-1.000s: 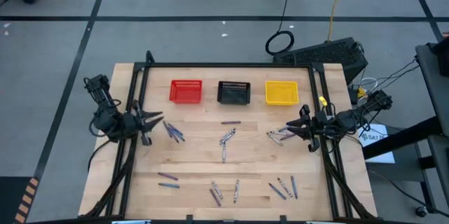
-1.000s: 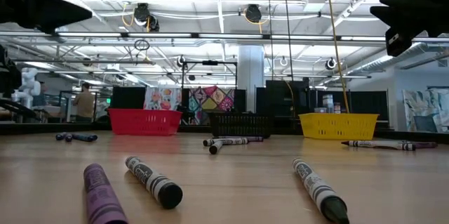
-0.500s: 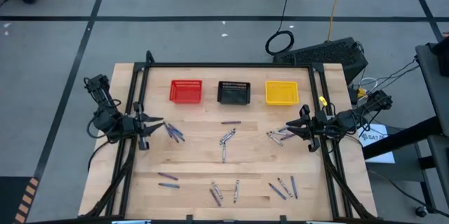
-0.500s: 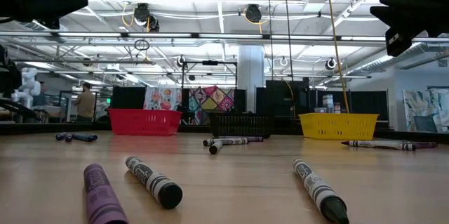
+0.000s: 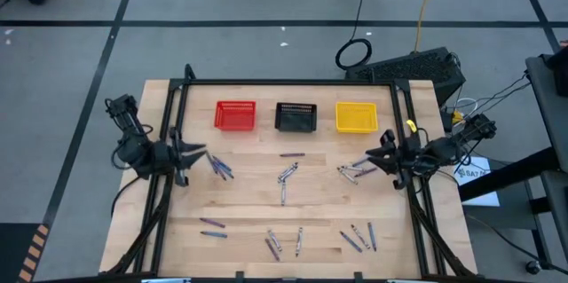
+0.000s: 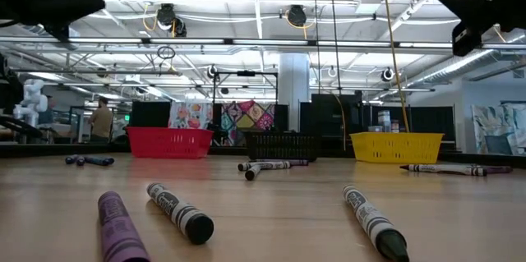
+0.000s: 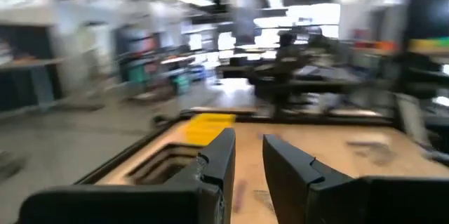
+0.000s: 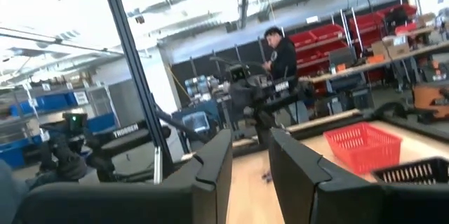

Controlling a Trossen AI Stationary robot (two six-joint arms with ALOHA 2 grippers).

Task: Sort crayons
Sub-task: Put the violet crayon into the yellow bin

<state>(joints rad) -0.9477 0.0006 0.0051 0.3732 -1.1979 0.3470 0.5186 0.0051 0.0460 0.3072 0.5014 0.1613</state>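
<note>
I see my left gripper (image 5: 197, 153) hanging above the tabletop (image 5: 248, 208), fingers slightly parted, holding nothing; a few crayons (image 5: 220, 167) lie just beyond its tips. My right gripper (image 5: 376, 161) hangs opposite, fingers likewise a little apart and empty, with another crayon cluster (image 5: 352, 171) just ahead of it. Further crayons lie scattered between them.
</note>
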